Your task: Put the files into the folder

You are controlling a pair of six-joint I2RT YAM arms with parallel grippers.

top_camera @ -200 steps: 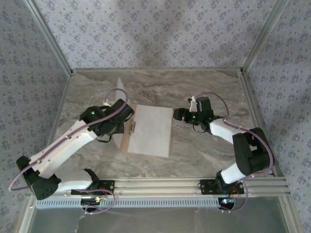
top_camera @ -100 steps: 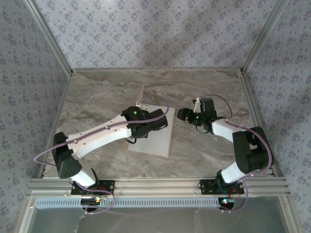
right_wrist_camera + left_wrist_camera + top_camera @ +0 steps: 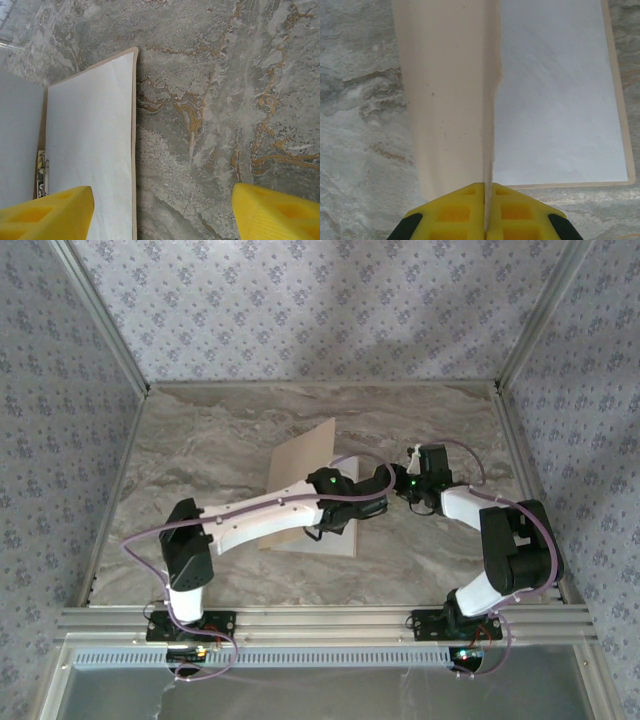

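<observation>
**Closing the folder over the files**

Watching from above, I judge this to be the last step, shutting the cover, with the loading itself looking done. The folder (image 3: 302, 455) sits mid-table, one leaf flat and the other lifted up on edge. The left gripper (image 3: 485, 192) is reached far across to the right. Its yellow fingers (image 3: 455, 212) are pinched tight on the free edge of the lifted leaf, with the thin card clamped between them. The files (image 3: 560, 100) lie flat on the lower leaf, squared inside its tan border. I see one white face, so I cannot tell whether both sheets are stacked there. A small metal clip (image 3: 40, 172) sits by the spine.

The right gripper (image 3: 165, 210) hovers just right of the folder over bare table (image 3: 225, 100). Its jaws stand wide with nothing between them, and it sits very near the left wrist.

The next move, to my eye, calls for swinging the held leaf over in an arc about the spine and down toward the right. It should be laid flat on the paper before the grip is let go. The card is floppy and already bows along its edge, so a slow sweep would suit. The right arm probably needs to back off, or steady the lower leaf, so that the two wrists do not meet.
</observation>
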